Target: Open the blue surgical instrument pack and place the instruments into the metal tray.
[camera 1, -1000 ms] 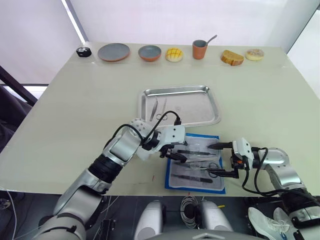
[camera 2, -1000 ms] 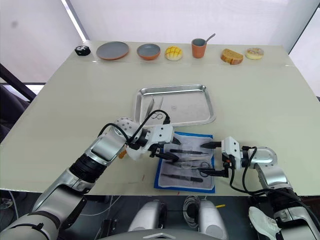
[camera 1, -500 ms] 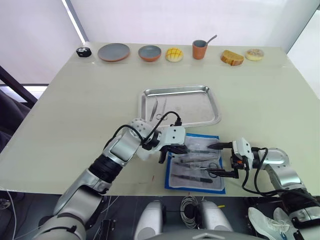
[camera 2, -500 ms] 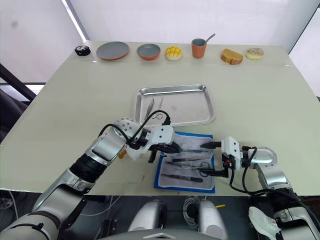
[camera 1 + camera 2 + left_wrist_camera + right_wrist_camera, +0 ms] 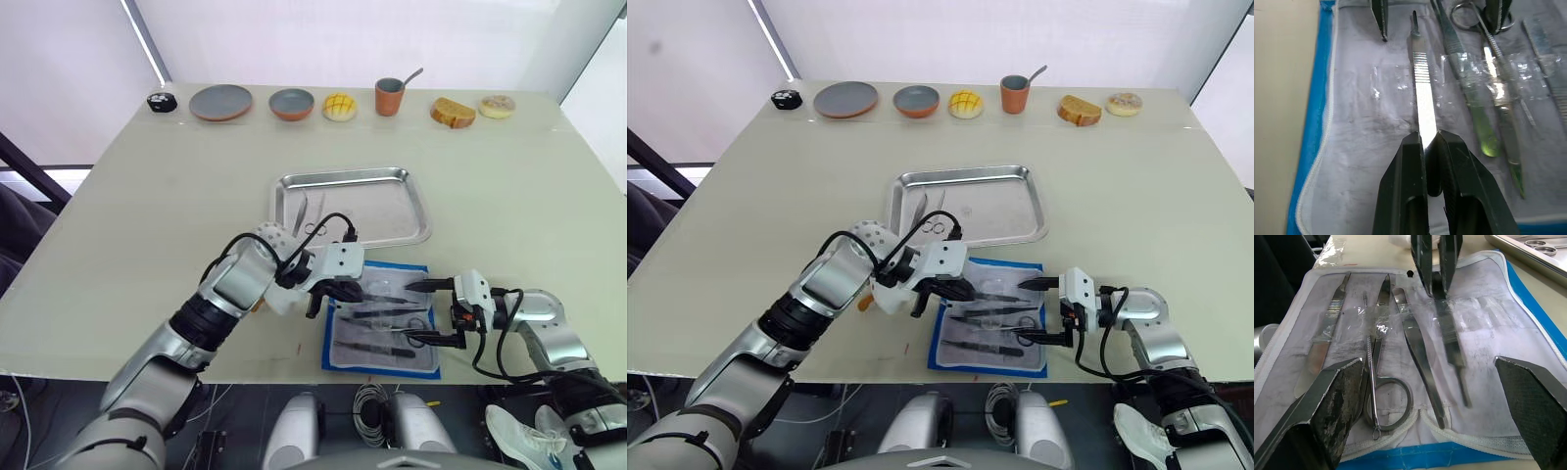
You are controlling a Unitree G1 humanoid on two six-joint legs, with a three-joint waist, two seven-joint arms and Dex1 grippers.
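The blue surgical instrument pack [image 5: 384, 328] lies unfolded near the table's front edge, white lining up, with several silver instruments [image 5: 1420, 357] strapped under a clear band. My left gripper [image 5: 1428, 139] is over the pack's left part, shut on a flat silver handle [image 5: 1422, 93] that still lies on the lining. My right gripper [image 5: 426, 313] hovers at the pack's right edge, open, fingers [image 5: 1332, 401] wide apart with nothing between them. The metal tray [image 5: 387, 211] sits just beyond the pack and holds tweezers [image 5: 302, 211] and small scissors [image 5: 313, 228] at its left end.
Along the far edge stand a black object [image 5: 161, 100], a grey plate [image 5: 221, 101], a bowl [image 5: 292, 102], a yellow bun [image 5: 339, 107], a cup with a spoon [image 5: 390, 97], bread [image 5: 453, 113] and a doughnut [image 5: 497, 106]. A white soft toy [image 5: 277, 300] lies under my left wrist.
My left gripper's fingers have come together on the flat handle at the pack's left part. The right gripper has stayed in place, open.
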